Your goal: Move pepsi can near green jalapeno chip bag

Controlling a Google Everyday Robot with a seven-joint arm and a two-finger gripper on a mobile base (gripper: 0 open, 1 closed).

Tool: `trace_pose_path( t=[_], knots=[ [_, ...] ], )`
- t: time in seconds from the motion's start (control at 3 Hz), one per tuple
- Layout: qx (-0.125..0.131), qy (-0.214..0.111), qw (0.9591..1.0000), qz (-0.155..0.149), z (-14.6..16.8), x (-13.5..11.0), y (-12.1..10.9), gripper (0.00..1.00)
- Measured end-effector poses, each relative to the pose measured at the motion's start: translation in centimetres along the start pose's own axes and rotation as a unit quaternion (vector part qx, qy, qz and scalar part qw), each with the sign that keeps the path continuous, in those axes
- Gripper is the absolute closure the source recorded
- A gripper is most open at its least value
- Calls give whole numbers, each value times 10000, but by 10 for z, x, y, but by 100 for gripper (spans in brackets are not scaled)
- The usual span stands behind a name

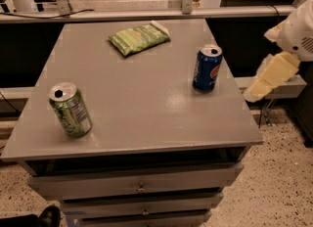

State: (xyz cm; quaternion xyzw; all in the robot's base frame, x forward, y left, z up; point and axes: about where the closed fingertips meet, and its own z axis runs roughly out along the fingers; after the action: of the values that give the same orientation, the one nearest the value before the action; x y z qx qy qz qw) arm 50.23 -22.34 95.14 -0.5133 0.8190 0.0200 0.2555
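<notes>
The pepsi can [207, 68] stands upright near the right edge of the grey table [142, 103]; it is dark blue with a silver top. The green jalapeno chip bag [139, 38] lies flat at the back middle of the table, well left of and behind the can. My gripper [270, 77] is a cream-coloured piece hanging under the white arm [298, 30] at the right edge of the camera view. It is off the table, to the right of the pepsi can, and apart from it.
A green-and-white can [70, 109] stands at the front left of the table. Drawers [139, 186] sit under the tabletop. A rail [146, 13] and dark cabinets run behind the table. Speckled floor [279, 182] lies to the right.
</notes>
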Motion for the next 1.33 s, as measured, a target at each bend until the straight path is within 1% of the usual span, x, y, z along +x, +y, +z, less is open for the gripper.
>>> trace_pose_path(
  t=[0.33,0.67,1.0,1.33],
  knots=[
    [-26,-369,9992,156,32,-7,-15,0],
    [-222,-764,9963,326,65,-11,-18,0],
    [-388,-1414,9879,499,90,-16,-24,0],
    [-489,-2137,9733,684,104,-28,-30,0]
  ],
)
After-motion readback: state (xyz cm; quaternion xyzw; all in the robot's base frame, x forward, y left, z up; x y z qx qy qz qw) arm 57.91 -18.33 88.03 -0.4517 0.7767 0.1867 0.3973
